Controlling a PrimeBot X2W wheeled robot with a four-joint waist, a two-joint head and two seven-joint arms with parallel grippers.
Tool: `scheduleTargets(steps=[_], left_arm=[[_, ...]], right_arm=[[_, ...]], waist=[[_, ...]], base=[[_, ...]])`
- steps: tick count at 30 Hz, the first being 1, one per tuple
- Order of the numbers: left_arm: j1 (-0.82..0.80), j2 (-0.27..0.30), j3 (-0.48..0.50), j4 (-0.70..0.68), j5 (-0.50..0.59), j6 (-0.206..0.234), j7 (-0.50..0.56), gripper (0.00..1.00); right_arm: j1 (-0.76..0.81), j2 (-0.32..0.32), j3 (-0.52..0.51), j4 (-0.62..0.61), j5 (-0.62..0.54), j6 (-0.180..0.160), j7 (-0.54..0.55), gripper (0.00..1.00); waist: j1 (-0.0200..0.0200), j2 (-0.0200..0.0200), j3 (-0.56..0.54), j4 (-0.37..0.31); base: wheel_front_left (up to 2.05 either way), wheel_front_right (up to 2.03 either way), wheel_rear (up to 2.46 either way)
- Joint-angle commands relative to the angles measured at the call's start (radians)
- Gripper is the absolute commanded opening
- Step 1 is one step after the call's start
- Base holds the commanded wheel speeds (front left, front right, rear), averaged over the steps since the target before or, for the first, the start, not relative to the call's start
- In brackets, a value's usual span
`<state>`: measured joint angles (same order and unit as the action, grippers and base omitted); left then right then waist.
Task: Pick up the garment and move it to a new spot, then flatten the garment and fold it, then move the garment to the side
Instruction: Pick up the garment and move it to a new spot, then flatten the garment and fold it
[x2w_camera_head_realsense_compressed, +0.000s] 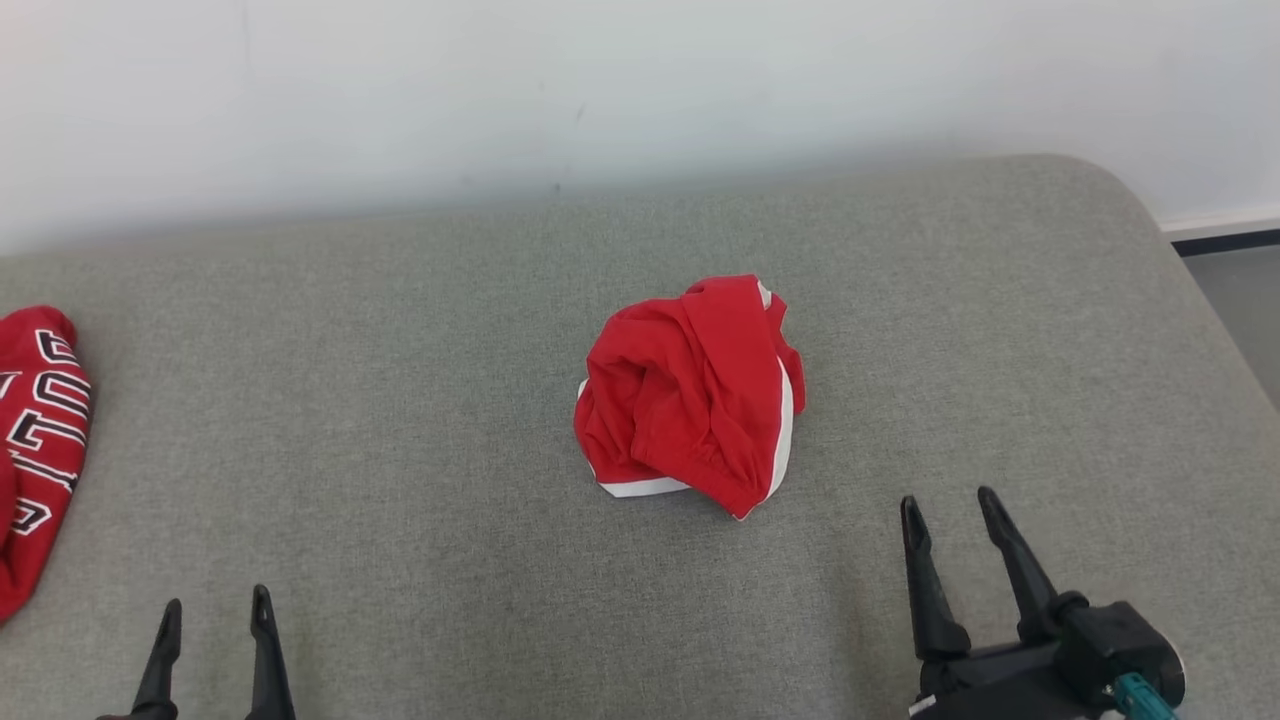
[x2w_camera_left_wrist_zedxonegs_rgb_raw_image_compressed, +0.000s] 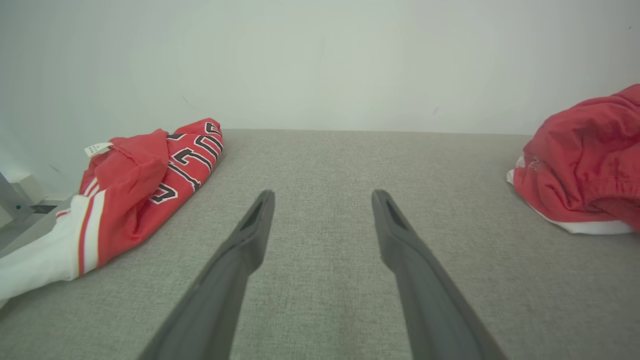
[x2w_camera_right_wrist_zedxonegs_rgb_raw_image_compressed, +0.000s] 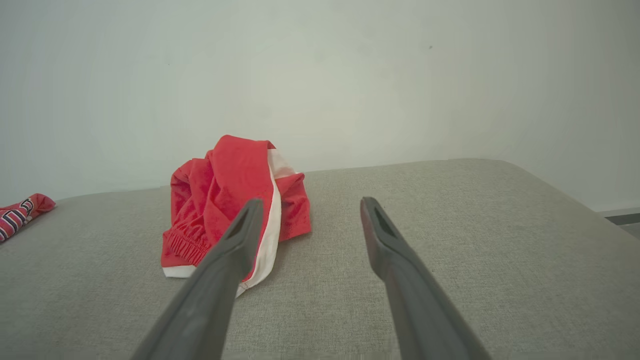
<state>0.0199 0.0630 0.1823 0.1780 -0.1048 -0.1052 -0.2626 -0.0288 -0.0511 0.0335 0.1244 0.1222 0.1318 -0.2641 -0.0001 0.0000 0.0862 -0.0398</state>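
The garment (x2w_camera_head_realsense_compressed: 690, 390) is a crumpled red piece with white trim, bunched in a heap at the middle of the grey padded surface (x2w_camera_head_realsense_compressed: 400, 420). In the right wrist view the garment (x2w_camera_right_wrist_zedxonegs_rgb_raw_image_compressed: 220, 210) lies ahead and to the left; in the left wrist view the garment (x2w_camera_left_wrist_zedxonegs_rgb_raw_image_compressed: 585, 170) sits at the far right. My right gripper (x2w_camera_head_realsense_compressed: 950, 505) stands open at the lower right, a short way from the heap, with nothing between its fingers. My left gripper (x2w_camera_head_realsense_compressed: 215, 605) is open at the lower left, well apart from the heap and empty.
A second red garment (x2w_camera_head_realsense_compressed: 35, 440) with black-and-white lettering lies at the left edge of the surface, its white part hanging off in the left wrist view (x2w_camera_left_wrist_zedxonegs_rgb_raw_image_compressed: 125, 195). A pale wall (x2w_camera_head_realsense_compressed: 600, 90) backs the surface. The surface's rounded right corner (x2w_camera_head_realsense_compressed: 1120, 190) drops to the floor.
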Motion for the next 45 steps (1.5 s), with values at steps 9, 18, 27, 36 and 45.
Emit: scheduleTargets(steps=[9,18,27,36,45], left_arm=[[0.022,-0.013,-0.007,0.034,0.021,-0.011,-0.003,1.00],[0.015,-0.013,-0.026,0.034,0.049,-0.017,-0.003,1.00],[0.026,-0.013,-0.029,0.033,0.073,-0.020,-0.003,1.00],[0.029,-0.013,-0.021,0.037,0.073,-0.022,-0.003,1.00],[0.030,-0.013,-0.025,0.041,0.063,-0.020,-0.003,1.00]], right_arm=[[0.045,0.001,-0.001,0.021,-0.011,-0.002,-0.001,1.00],[0.048,0.001,-0.009,0.031,-0.011,-0.002,-0.001,1.00],[0.051,0.001,-0.012,0.029,-0.007,-0.002,-0.001,1.00],[0.051,0.001,-0.010,0.028,-0.005,-0.002,-0.001,1.00],[0.053,0.001,-0.013,0.026,-0.006,-0.002,-0.001,1.00]], waist=[[0.0001,0.0000,-0.043,-0.001],[0.0001,0.0000,-0.052,0.009],[0.0001,0.0000,-0.050,0.012],[0.0001,0.0000,-0.051,0.012],[0.0001,0.0000,-0.052,0.012]], base=[[0.00,0.00,0.00],[0.00,0.00,0.00],[0.00,0.00,0.00],[0.00,0.00,0.00],[0.00,0.00,0.00]])
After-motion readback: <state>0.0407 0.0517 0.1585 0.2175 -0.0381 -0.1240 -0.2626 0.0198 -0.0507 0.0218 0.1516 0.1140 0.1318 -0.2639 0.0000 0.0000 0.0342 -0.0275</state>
